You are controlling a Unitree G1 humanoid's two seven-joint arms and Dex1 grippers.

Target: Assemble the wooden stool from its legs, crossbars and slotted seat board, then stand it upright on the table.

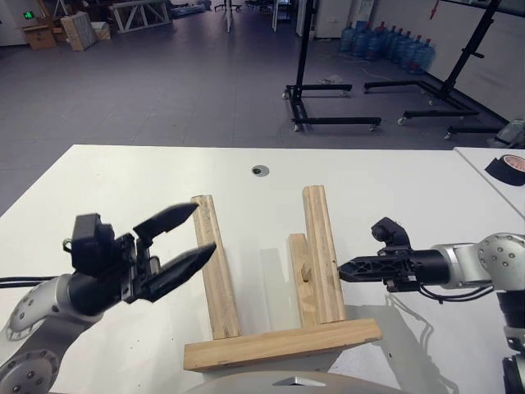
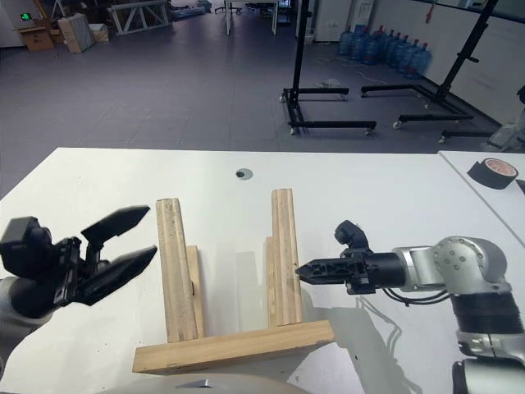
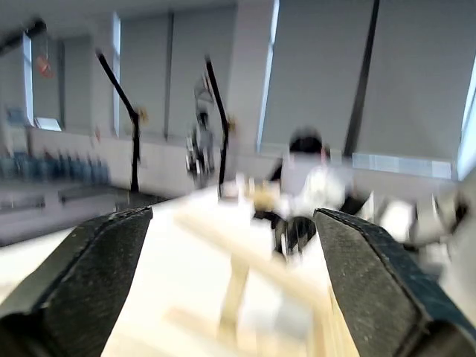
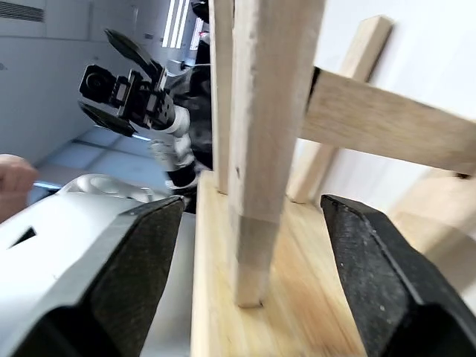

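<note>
Two claws flank the wooden stool (image 1: 316, 246), which lies on its side on the table (image 1: 123, 180); left gripper (image 1: 205, 226), by the stool's left legs, gapes wide and empty; right gripper (image 1: 341, 269), fingers spread, grips nothing at its right legs.

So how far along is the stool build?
Looks done: pale wooden legs and a crossbar are joined to the wooden seat board. In hand: nothing; the open right gripper faces one leg, the open left gripper hangs beside the other. Left: the stool lies on its side on the white table, so stand it upright.
</note>
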